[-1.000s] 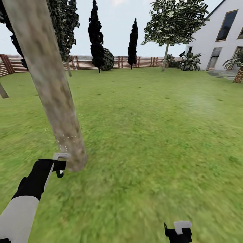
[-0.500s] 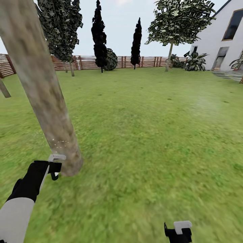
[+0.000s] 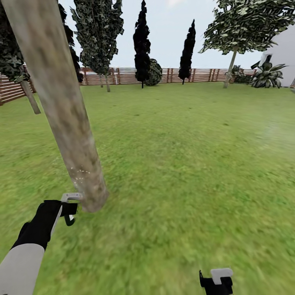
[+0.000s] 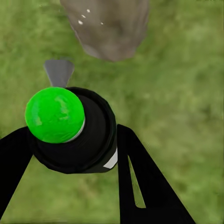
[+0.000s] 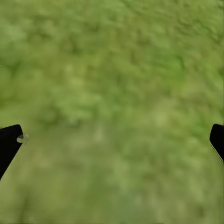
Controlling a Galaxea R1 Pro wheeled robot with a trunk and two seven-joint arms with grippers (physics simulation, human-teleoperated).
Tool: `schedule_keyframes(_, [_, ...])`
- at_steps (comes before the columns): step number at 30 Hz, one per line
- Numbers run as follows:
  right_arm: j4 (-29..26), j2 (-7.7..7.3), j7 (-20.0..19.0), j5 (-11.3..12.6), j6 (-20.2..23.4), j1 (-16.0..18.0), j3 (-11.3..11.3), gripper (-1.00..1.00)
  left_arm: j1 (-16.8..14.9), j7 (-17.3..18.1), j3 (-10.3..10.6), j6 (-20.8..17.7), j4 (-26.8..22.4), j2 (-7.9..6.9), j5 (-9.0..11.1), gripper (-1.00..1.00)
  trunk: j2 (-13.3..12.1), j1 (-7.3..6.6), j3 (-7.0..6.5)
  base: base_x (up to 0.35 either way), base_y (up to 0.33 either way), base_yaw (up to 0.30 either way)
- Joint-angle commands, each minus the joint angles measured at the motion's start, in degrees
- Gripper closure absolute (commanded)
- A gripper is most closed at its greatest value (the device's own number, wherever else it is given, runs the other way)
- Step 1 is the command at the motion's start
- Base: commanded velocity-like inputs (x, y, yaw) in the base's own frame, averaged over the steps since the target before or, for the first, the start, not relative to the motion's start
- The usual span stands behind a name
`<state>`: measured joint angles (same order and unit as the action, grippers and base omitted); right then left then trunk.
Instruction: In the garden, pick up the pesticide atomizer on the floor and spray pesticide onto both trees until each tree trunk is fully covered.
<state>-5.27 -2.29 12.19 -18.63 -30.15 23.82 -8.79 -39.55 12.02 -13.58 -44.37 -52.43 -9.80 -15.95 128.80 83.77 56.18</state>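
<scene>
Flat, even daylight without cast shadows; lawn (image 3: 184, 172) texture smeared and blurry, softest in both wrist views

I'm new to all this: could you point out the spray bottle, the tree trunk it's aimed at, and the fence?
Pesticide atomizer (image 4: 54, 115): left wrist view, on its green cap.
Tree trunk (image 3: 61, 106): head view, mid-height on the bark.
Fence (image 3: 205, 75): head view, on the brown slats.

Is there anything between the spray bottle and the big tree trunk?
Nothing visible. The left pincer holds the black atomizer with the green round cap, its grey nozzle aimed at the thick pale mottled trunk, with just lawn between.
</scene>
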Motion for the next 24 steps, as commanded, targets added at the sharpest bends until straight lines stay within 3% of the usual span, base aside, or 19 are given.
schedule_keyframes(1, [0.00,0.00,-0.02,0.00,0.00,0.00,0.00,-1.00,0.02,0.02,-0.13,-0.02,0.03,-0.47,0.14,1.00,0.00,0.00,0.00,0.157,-0.235,0.277])
schedule_keyframes(3, [0.00,0.00,-0.01,0.00,0.00,0.00,0.00,-1.00,0.14,0.02,0.02,0.00,0.13,-0.78,0.19,1.00,0.00,0.00,0.00,0.157,-0.235,0.277])
schedule_keyframes(8, [0.00,0.00,-0.05,0.03,0.00,0.00,0.00,-1.00,0.35,-0.06,0.22,0.07,0.82,0.14,0.21,1.00,0.00,0.00,0.00,0.157,-0.235,0.232])
schedule_keyframes(24, [0.00,0.00,-0.05,0.02,0.00,0.00,-0.02,-1.00,0.50,-0.06,-0.01,0.15,1.55,-0.52,0.20,1.00,0.00,0.00,0.00,0.059,-0.262,0.019])
